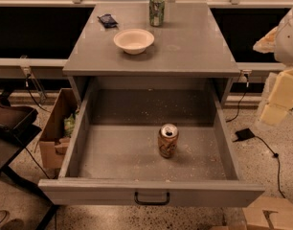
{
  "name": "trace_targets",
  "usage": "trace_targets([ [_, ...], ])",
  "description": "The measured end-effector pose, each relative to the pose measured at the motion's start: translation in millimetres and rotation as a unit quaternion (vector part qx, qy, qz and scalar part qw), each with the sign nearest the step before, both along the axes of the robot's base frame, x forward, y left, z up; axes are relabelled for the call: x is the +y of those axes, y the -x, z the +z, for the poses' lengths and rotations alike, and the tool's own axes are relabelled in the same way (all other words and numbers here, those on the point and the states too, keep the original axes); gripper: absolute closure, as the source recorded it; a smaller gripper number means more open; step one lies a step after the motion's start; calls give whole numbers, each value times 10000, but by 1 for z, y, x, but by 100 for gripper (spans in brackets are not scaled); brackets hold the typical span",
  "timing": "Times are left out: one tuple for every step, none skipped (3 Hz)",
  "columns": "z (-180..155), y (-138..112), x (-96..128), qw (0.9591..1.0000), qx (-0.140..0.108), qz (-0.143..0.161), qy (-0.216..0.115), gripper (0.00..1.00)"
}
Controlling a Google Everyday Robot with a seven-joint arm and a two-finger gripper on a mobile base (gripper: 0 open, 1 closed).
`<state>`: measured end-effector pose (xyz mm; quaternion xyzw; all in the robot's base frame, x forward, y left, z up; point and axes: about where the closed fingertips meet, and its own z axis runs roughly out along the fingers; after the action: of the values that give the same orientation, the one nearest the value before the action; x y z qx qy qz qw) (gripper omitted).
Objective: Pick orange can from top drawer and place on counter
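Observation:
The orange can (168, 140) stands upright on the crumb-speckled floor of the open top drawer (82, 133), near its middle and towards the front. The drawer is pulled fully out, with its black handle (152, 198) at the front centre. The grey counter (194, 47) lies above and behind it. My gripper (273, 217) shows as a pale tan shape at the right edge, cut off by the frame edge, outside the drawer and well right of and above the can. Pale arm segments (283, 87) rise along the right edge.
On the counter stand a white bowl (133, 40), a green and white can (156, 11) and a small dark packet (107, 20). A cardboard box (58, 128) sits left of the drawer. Cables and a black adapter (243, 134) lie on the speckled floor at right.

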<state>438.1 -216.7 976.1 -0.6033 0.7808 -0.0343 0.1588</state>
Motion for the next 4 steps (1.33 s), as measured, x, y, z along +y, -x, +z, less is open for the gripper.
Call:
trace_targets([
  [0,0,0,10000,0,0,0,0],
  [0,0,1,10000,-51,0,-76,0],
  [-34,-4,1,9989,37,93,-466,0],
  [-91,-23,12,9910,33,131,-1335,0],
])
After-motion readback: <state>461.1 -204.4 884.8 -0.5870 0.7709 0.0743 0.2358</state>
